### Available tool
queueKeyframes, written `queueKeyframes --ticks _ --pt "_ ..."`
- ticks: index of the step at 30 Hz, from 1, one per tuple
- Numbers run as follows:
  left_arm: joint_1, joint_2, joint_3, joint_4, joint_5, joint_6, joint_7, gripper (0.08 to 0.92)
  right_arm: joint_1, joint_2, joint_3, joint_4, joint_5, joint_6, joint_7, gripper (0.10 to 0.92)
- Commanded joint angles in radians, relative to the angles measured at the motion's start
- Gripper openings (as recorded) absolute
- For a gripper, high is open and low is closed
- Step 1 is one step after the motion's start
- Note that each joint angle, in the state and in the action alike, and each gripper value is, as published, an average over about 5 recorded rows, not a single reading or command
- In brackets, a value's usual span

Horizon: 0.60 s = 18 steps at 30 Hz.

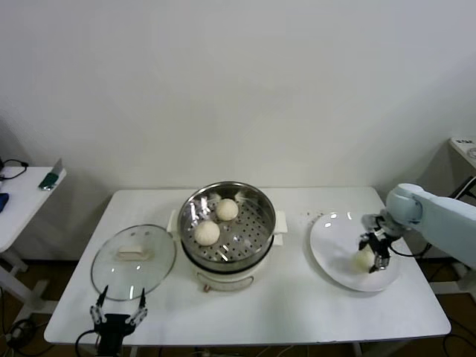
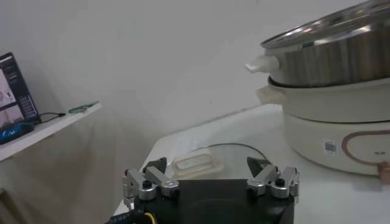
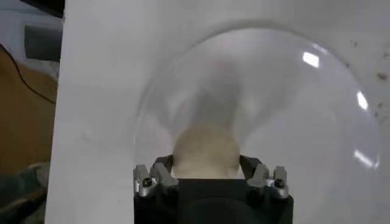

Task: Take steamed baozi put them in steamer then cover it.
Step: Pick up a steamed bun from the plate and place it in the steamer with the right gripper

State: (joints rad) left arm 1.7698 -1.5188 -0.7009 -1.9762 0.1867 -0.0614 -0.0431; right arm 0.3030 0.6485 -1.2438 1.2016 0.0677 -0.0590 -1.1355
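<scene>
The steamer stands mid-table with two baozi on its perforated tray. A third baozi is held just above the white plate at the right. My right gripper is shut on it, a finger against each side; the right wrist view shows the bun between the fingers over the plate. A fourth baozi is not in view. The glass cover lies flat left of the steamer. My left gripper is open and empty at the table's front edge, just before the cover.
A side table with small items stands at the far left. The steamer's white base rises to one side of the left gripper. Bare tabletop lies between steamer and plate.
</scene>
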Motion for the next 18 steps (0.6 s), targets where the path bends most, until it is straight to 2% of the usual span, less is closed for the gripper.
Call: queueKeyframes --ticks 1,9,18 --pt "0.004 -0.001 0.001 -0.007 0.004 0.004 0.001 0.823 0.337 0.155 -0.119 0.043 -0.017 0.29 -0.078 0.722" --pt "0.012 -0.004 0.001 -0.009 0.01 0.004 0.001 0.823 0.532 0.376 -0.114 0.017 -0.028 0.499 -0.129 0.726" --pt "0.013 -0.013 -0.002 -0.01 0.008 0.001 0.0 0.823 0.527 0.605 -0.072 0.054 0.009 0.548 -0.151 0.729"
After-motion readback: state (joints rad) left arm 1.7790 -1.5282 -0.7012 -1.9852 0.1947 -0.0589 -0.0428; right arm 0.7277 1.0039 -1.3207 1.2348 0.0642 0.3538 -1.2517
